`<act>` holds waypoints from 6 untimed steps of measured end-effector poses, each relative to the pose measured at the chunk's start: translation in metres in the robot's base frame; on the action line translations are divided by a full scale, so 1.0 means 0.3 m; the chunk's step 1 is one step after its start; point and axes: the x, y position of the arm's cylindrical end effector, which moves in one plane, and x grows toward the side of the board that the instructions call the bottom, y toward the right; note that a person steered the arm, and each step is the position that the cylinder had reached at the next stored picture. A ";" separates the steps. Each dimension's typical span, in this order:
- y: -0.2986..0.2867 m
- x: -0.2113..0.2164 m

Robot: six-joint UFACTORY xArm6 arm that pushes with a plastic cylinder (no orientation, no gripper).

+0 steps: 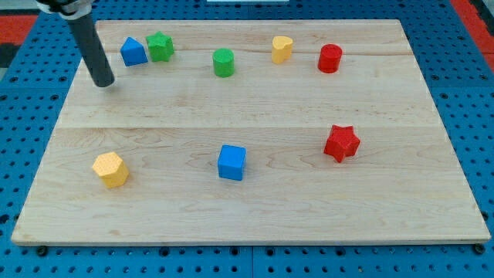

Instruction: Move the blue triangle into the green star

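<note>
Fingerless, my tip [104,83] sat just left and below the blue triangle [133,52], placed to shove it; that already touched the green star [160,46].

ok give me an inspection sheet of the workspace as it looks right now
surface: pale wooden board, lying flat on a blue perforated base.
job's things: blue triangle at the view's top left, touching or almost touching the green star on its right.
clutter: green cylinder, yellow heart-like block, red cylinder, red star, blue cube, yellow hexagon-like block.
hand: none fitted; my tip sits left of and below the blue triangle, apart from it.
cables: nothing seen.
surroundings: red patches at the top corners, too little shown to identify.
</note>
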 end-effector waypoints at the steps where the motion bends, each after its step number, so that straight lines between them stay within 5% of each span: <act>1: -0.100 0.000; 4: -0.151 -0.222; 6: 0.208 -0.339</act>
